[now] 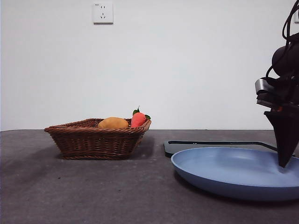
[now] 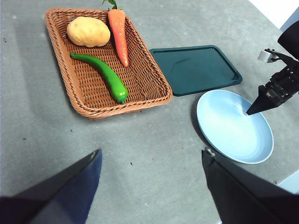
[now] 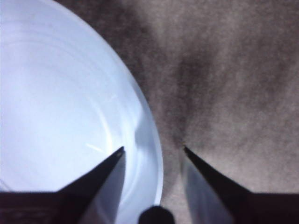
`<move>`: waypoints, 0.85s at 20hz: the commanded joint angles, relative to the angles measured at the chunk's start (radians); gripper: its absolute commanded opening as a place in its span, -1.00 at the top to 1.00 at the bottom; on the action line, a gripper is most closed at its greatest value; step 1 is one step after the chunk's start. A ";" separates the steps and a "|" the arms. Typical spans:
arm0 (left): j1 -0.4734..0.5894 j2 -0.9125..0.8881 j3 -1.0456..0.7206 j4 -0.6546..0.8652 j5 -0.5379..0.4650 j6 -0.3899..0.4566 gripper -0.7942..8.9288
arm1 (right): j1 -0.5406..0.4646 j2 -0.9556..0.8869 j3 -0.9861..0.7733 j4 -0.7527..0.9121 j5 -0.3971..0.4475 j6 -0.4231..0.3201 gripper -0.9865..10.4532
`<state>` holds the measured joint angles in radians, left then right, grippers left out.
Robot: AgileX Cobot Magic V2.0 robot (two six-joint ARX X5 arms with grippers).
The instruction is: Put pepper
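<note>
While lying untouched in basket (image 2: pixel 140 95), pepper (image 2: pixel 103 74) remains unmoved. Left gripper (image 2: pixel 149 186) wide, empty; right gripper (image 3: pixel 152 151) parted astride blue plate (image 3: pixel 56 93) rim.

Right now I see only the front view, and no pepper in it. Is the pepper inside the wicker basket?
Observer: Yes. The green pepper lies on the floor of the wicker basket, beside the carrot.
Operator: Is the gripper at the blue plate holding something?
Observer: No. The right gripper is open and empty, its jaws astride the rim.
Operator: And the other arm?
Observer: The left gripper is open and empty, clear of the basket.
</note>
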<state>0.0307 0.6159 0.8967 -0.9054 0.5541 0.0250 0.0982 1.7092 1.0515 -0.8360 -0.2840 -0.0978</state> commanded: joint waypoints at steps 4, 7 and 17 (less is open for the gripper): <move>0.000 0.003 0.015 0.007 0.004 0.009 0.07 | 0.003 0.023 0.016 0.006 0.002 -0.004 0.82; 0.000 0.003 0.015 0.013 -0.003 0.009 0.07 | 0.003 0.023 0.016 0.002 0.002 0.023 0.82; -0.111 0.202 0.024 0.206 -0.064 -0.085 0.07 | -0.001 -0.282 0.016 -0.022 -0.002 0.100 0.82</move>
<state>-0.0757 0.8097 0.9051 -0.7101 0.4927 -0.0303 0.0978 1.4258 1.0527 -0.8631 -0.2836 -0.0204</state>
